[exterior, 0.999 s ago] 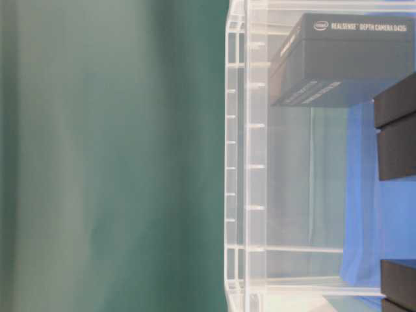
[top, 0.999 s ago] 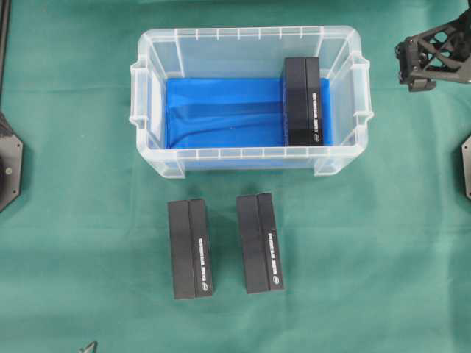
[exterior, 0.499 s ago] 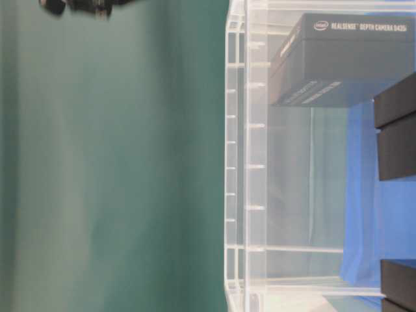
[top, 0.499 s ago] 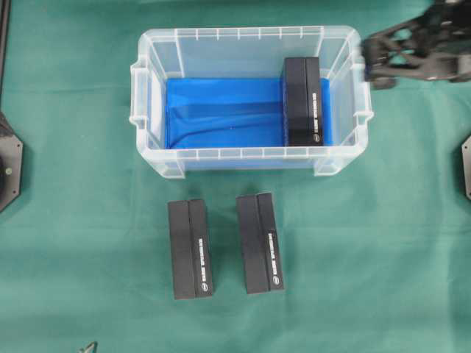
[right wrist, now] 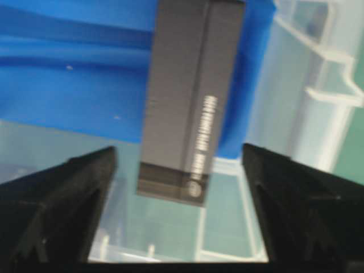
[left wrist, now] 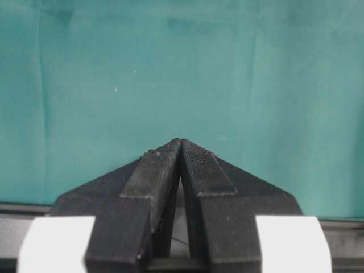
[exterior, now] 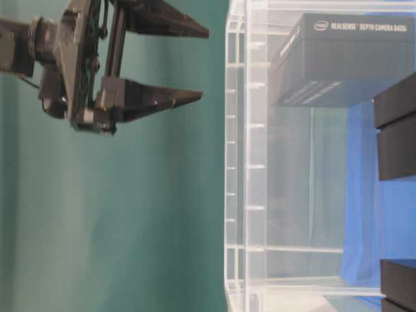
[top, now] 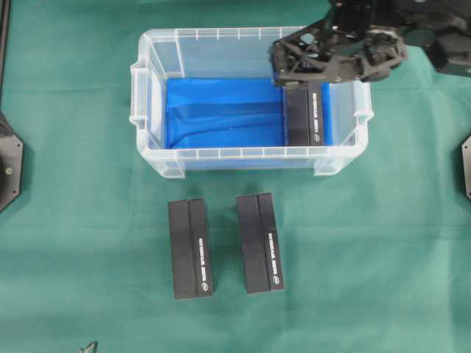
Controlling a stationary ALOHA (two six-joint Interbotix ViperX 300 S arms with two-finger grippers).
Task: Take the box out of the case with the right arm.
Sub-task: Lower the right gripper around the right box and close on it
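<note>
The case point(top: 221, 34) is a clear plastic tub with a blue floor lining, standing at the back middle of the green cloth. One black box point(top: 303, 119) lies flat at its right end, and it shows through the wall point(exterior: 237, 162) as a box point(exterior: 344, 62) with white lettering. My right gripper point(top: 276, 65) hangs open above the case's right end, over the far end of the box and a little above the rim point(exterior: 205, 64). The right wrist view looks down on the box point(right wrist: 187, 102) between the spread fingers point(right wrist: 179, 153). My left gripper point(left wrist: 181, 142) is shut over bare cloth.
Two more black boxes point(top: 190, 248) point(top: 260, 243) lie side by side on the cloth in front of the case. Arm bases sit at the left edge point(top: 9, 165) and right edge point(top: 466, 165). The rest of the case floor shows only blue lining point(top: 221, 110).
The right gripper has swung in from outside the case's right side to above its right end, over the box, jaws still open. The boxes and the case have not moved.
</note>
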